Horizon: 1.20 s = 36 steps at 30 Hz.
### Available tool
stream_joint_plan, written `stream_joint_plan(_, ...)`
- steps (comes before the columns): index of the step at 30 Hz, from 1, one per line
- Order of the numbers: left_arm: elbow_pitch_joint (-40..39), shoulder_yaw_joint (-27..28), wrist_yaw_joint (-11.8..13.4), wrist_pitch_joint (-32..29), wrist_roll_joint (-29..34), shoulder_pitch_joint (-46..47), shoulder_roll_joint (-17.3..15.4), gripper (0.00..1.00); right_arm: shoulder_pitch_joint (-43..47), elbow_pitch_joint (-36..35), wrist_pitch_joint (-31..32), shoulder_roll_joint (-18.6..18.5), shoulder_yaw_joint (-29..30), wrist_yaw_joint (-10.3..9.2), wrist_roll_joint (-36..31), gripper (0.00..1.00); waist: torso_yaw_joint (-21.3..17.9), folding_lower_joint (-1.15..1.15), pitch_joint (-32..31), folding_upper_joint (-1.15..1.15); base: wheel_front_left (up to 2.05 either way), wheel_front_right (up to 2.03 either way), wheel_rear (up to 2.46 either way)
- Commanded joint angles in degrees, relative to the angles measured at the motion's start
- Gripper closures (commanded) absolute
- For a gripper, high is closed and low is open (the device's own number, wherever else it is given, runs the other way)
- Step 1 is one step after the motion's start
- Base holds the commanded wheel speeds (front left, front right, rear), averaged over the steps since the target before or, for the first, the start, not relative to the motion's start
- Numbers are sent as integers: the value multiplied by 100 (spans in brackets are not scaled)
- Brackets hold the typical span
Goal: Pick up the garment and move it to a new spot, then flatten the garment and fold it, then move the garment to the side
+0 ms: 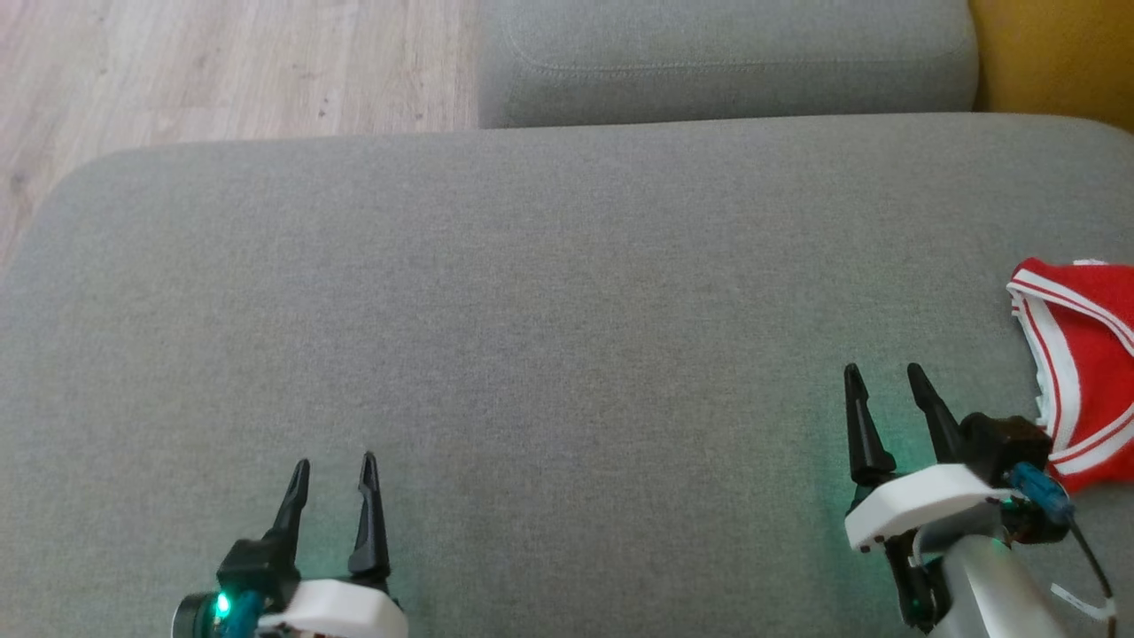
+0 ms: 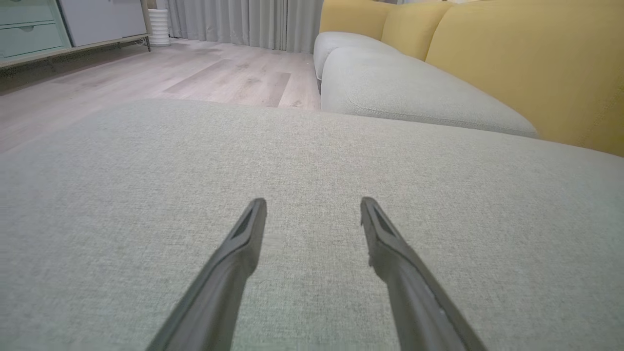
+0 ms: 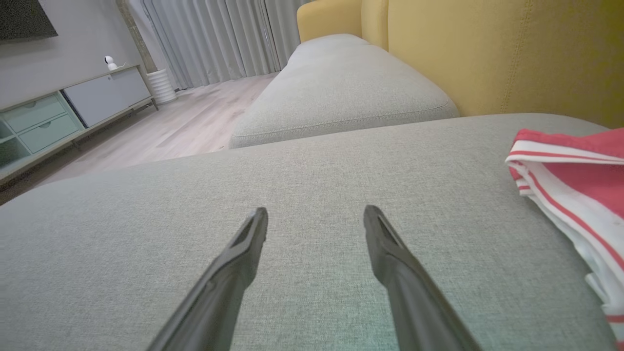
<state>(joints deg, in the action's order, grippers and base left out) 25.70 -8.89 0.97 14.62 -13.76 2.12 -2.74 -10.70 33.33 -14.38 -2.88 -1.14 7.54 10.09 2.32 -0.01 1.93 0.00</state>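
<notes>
The garment (image 1: 1085, 372), red shorts with white panels and striped trim, lies folded at the right edge of the grey cushion (image 1: 549, 337); part of it runs past the frame. It also appears at the right of the right wrist view as the garment (image 3: 580, 185). My right gripper (image 1: 883, 374) is open and empty, just left of the garment and apart from it. In its own view the right gripper (image 3: 316, 214) hovers over bare cushion. My left gripper (image 1: 335, 465) stands open and empty at the lower left, far from the garment; the left gripper (image 2: 313, 204) hangs low over the cushion.
A second grey cushion (image 1: 726, 62) lies beyond the first, with a yellow backrest (image 1: 1054, 58) at the far right. Wooden floor (image 1: 221, 62) borders the cushion at the top left. A low cabinet (image 3: 73, 107) and curtains (image 3: 214, 39) stand across the room.
</notes>
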Motion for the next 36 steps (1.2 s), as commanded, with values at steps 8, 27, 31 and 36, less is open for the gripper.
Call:
stream_joint_plan(8, 304, 55, -58, -22, -94, -113, 0, 100, 225, 268, 33, 25, -30, 0, 83, 100, -5, 1, -63, 0, 0, 0, 0)
stream_joint_plan(27, 78, 279, -179, -339, -1282, -37, -2, 100, 267, -76, 344, 21, 87, -1, 1330, 100, -40, 1, -80, 0, 0, 0, 0)
stream_joint_plan(31, 30, 325, -204, -405, -1530, -21, -3, 100, 275, -147, 409, 21, 111, -1, 1590, 100, -47, 1, -84, 0, 0, 0, 0)
stream_joint_plan(36, -30, 385, -235, -488, -1842, 0, -3, 100, 284, -236, 491, 20, 143, -1, 1917, 100, -56, 1, -88, 0, 0, 0, 0)
